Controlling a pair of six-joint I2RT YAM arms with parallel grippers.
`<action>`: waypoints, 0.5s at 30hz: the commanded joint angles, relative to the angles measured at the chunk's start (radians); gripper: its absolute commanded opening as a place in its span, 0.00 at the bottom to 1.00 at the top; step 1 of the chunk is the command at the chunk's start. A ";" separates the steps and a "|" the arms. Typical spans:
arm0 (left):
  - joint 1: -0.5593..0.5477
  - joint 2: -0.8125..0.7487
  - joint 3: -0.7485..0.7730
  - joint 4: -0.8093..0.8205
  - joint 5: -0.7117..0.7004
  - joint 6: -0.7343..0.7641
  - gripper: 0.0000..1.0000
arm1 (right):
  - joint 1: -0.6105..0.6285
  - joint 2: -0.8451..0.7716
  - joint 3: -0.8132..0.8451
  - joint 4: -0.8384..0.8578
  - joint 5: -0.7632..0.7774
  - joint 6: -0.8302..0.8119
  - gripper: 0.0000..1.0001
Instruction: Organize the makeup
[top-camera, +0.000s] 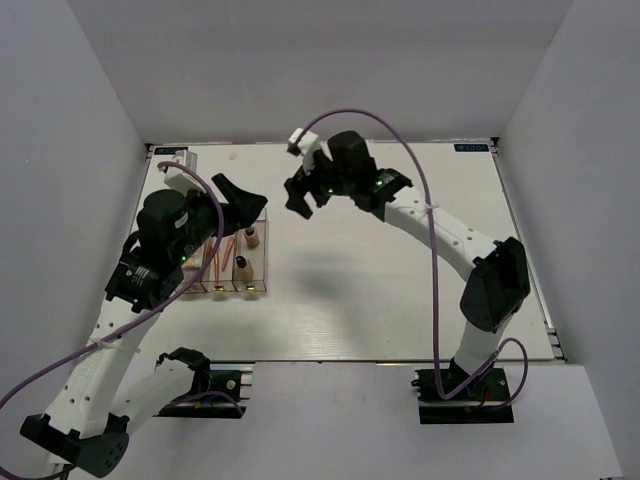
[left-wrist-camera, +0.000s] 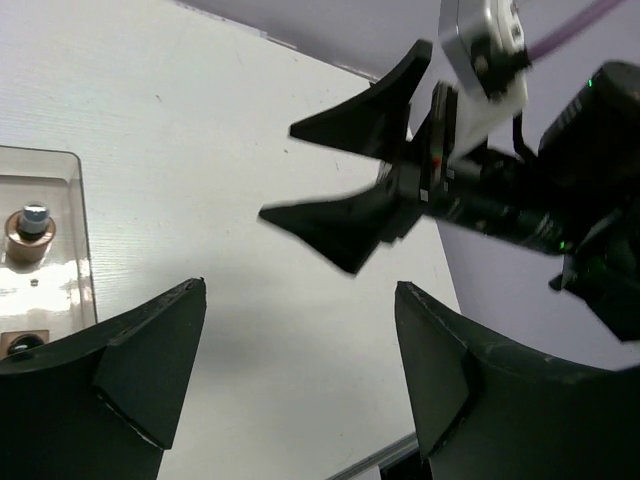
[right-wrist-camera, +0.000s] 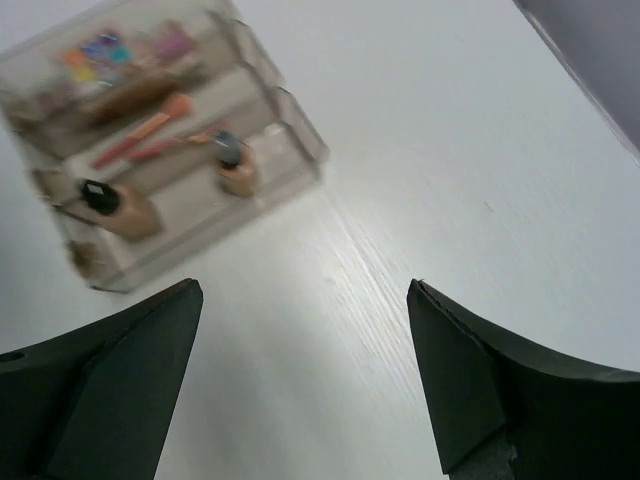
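The makeup sits in a clear acrylic box (top-camera: 262, 222) at the table's left. Two beige dark-capped bottles (top-camera: 253, 237) (top-camera: 242, 268) stand in its right compartment, and two coral-pink sticks (top-camera: 226, 250) lie in the middle one. In the right wrist view the box (right-wrist-camera: 290, 125) holds both bottles (right-wrist-camera: 122, 207) (right-wrist-camera: 236, 168), the sticks (right-wrist-camera: 150, 125) and colourful palettes (right-wrist-camera: 105, 50), all blurred. My left gripper (top-camera: 246, 199) (left-wrist-camera: 300, 286) hangs open over the box's far right corner, nothing between its fingers. My right gripper (top-camera: 306, 198) (right-wrist-camera: 305, 286) is open and empty above bare table, right of the box.
In the left wrist view the right gripper (left-wrist-camera: 278, 170) hovers close ahead with its jaws spread, and one bottle (left-wrist-camera: 30, 232) shows in the box corner (left-wrist-camera: 78, 215). White walls enclose the table (top-camera: 400, 280) on three sides.
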 joint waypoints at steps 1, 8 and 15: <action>-0.005 0.010 -0.034 0.050 0.087 -0.002 0.86 | -0.074 -0.012 -0.025 -0.170 0.174 0.006 0.89; -0.005 0.054 -0.120 0.108 0.159 -0.008 0.89 | -0.226 -0.256 -0.261 -0.164 0.197 -0.039 0.89; -0.026 0.148 -0.111 0.153 0.209 -0.005 0.92 | -0.248 -0.428 -0.405 -0.109 0.359 -0.094 0.89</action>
